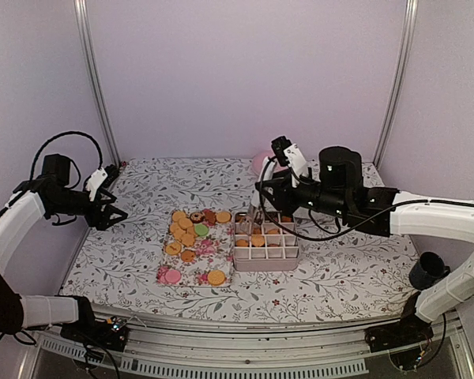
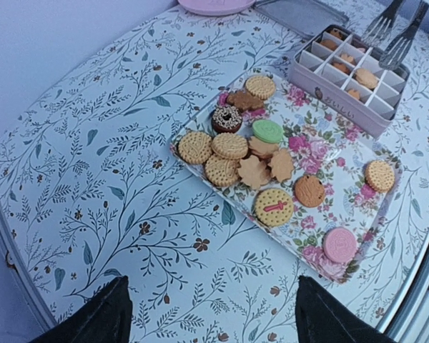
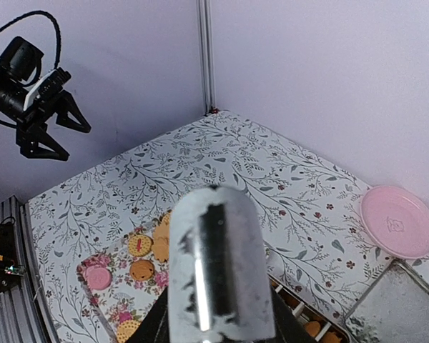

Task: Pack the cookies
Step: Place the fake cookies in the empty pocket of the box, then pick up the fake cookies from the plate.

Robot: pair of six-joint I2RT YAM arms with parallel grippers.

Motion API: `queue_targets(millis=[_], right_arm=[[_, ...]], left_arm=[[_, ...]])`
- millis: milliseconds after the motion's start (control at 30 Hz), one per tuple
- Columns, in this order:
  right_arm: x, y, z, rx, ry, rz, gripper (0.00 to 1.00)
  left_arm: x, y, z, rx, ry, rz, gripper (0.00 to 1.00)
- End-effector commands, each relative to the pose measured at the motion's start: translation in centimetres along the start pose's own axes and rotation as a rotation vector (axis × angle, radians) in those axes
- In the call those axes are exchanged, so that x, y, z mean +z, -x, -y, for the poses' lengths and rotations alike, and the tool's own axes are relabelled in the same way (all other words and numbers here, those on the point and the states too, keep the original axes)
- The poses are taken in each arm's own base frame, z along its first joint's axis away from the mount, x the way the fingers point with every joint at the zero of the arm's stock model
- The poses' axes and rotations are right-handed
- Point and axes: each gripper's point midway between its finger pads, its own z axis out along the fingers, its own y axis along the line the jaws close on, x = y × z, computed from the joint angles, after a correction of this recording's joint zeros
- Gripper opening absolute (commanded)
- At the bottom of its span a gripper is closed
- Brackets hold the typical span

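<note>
Several cookies lie on a flowered tray, mostly golden, with a pink, a green and a dark one. More sit in the cells of a divided box. My right gripper is shut on metal tongs, whose forked tips hang over the box's far left corner. My left gripper stands open and holds nothing, above the cloth left of the tray.
A pink plate lies at the back behind the box, with a flat grey lid beside it. A dark cup sits at the right edge near the right arm.
</note>
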Motion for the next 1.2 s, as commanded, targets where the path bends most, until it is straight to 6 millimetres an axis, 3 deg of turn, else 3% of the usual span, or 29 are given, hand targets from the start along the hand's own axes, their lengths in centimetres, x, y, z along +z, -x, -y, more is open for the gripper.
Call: queue_targets(millis=[0,100,233,500,933,1167], right_arm=[[2.9,2.2,-4.4,-0.016,0.133,0.058,0.35],[5.7,0.8,-7.0,-0.03,0.197,0.019,0.35],[9.3,0.7,-9.9,-0.029,0.272,0.013,0.35],[14.5,-2.0,-11.7,-0.031,0.289,-0.028,0.35],[16.0,-5.2,-12.1,-0.001,0.298,-0.082,0.35],[16.6,-5.8,-13.0,0.009,0.312,-0.078,0.36]], left_arm=[[0.0,-0.4,-0.5,-0.016,0.011,-0.004,0.79],[0.0,-0.5,-0.6,-0.02,0.011,-0.003,0.79],[-0.1,-0.5,-0.6,-0.022,0.013,-0.001,0.79],[-0.4,-0.8,-0.7,-0.017,0.022,-0.002,0.79],[-0.6,-0.5,-0.7,-0.013,0.017,0.012,0.79],[-0.6,-0.6,-0.7,-0.018,0.017,0.013,0.79]])
